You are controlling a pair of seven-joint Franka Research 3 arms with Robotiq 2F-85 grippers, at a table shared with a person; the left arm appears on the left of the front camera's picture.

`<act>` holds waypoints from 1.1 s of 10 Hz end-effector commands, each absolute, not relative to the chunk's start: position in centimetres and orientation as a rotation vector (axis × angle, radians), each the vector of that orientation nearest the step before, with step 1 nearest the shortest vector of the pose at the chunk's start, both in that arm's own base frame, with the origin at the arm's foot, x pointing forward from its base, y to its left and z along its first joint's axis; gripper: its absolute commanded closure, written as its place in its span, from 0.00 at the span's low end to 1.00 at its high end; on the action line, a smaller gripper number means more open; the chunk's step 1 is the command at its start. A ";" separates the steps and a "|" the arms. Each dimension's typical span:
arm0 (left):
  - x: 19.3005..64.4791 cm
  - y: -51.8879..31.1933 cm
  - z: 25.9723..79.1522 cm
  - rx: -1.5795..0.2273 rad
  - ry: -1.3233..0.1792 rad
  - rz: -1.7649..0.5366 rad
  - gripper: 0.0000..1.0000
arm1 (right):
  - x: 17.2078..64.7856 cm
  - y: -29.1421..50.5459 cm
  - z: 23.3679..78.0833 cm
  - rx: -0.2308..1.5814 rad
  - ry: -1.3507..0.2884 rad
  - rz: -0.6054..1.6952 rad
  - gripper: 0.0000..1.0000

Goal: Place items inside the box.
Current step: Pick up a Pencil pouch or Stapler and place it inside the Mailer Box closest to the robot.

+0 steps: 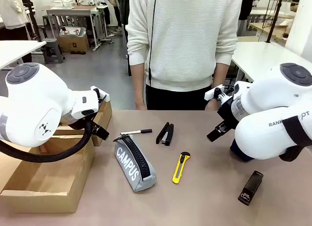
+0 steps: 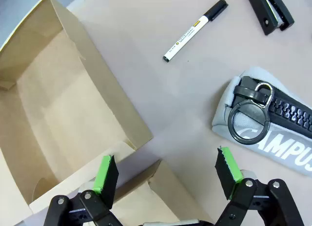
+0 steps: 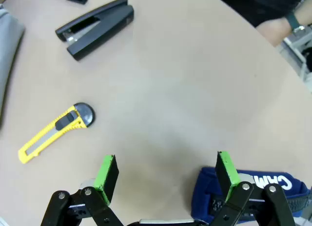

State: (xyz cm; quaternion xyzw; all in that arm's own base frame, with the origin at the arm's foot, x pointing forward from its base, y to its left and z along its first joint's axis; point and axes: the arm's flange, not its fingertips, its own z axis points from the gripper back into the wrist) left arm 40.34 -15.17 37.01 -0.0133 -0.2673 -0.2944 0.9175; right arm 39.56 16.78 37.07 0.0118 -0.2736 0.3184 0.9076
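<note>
Left pincer (image 2: 165,162) and right pincer (image 3: 165,160) both hang spread, empty. The grey pouch (image 2: 292,155) lies on the desk (image 1: 204,196) just right of the left pincer, beside the box (image 2: 117,109) (that arm is nearer, I judge), long axis slanting toward the robot's right.

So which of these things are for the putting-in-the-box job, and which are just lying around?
For the job: cardboard box, grey pouch, navy pouch, marker, yellow knife, middle stapler, near stapler.

Just lying about: floor box far behind the person, white side table.
</note>
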 end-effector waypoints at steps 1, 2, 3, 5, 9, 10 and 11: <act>40.3 -15.2 37.0 -0.027 -0.550 -0.606 0.00 | 39.6 16.8 37.1 0.024 -0.565 0.657 0.00; 40.3 -15.2 37.0 -0.027 -0.550 -0.606 0.00 | 39.6 16.8 37.1 0.024 -0.565 0.657 0.00; 40.3 -15.2 37.0 -0.027 -0.550 -0.606 0.00 | 39.6 16.8 37.1 0.024 -0.565 0.657 0.00; 40.3 -15.2 37.0 -0.027 -0.550 -0.606 0.00 | 39.6 16.8 37.1 0.024 -0.565 0.657 0.00; 40.3 -15.2 37.0 -0.027 -0.550 -0.606 0.00 | 39.6 16.8 37.1 0.024 -0.565 0.657 0.00; 40.3 -15.2 37.0 -0.027 -0.550 -0.606 0.00 | 39.6 16.8 37.1 0.024 -0.565 0.657 0.00; 40.3 -15.2 37.0 -0.027 -0.550 -0.606 0.00 | 39.6 16.8 37.1 0.024 -0.565 0.657 0.00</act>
